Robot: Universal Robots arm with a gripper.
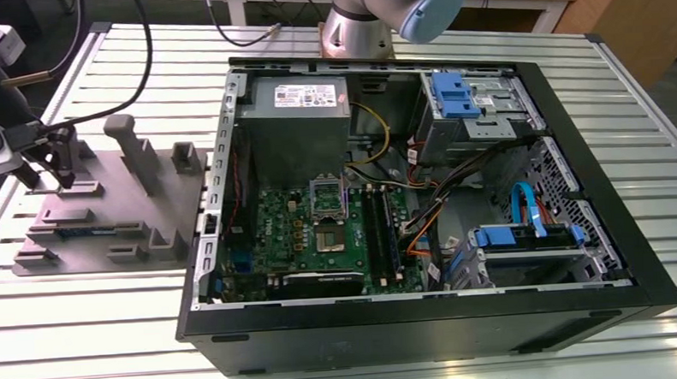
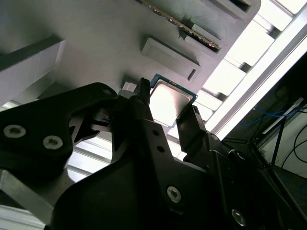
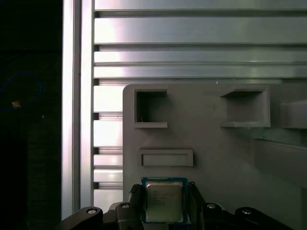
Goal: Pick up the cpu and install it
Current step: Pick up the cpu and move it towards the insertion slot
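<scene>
Black hand (image 3: 165,189) clamped on small square silver-grey cpu (image 3: 164,205), gripping two opposite edges, over grey moulded fixture block (image 3: 206,143), near block's edge; block on ribbed aluminium worktop (image 3: 192,43).

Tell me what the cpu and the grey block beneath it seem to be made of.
The cpu: likely a metal lid, silvery and glossy with bright glare, on a thin green-edged board. The grey block: matte, uniform, no shine, probably plastic.
</scene>
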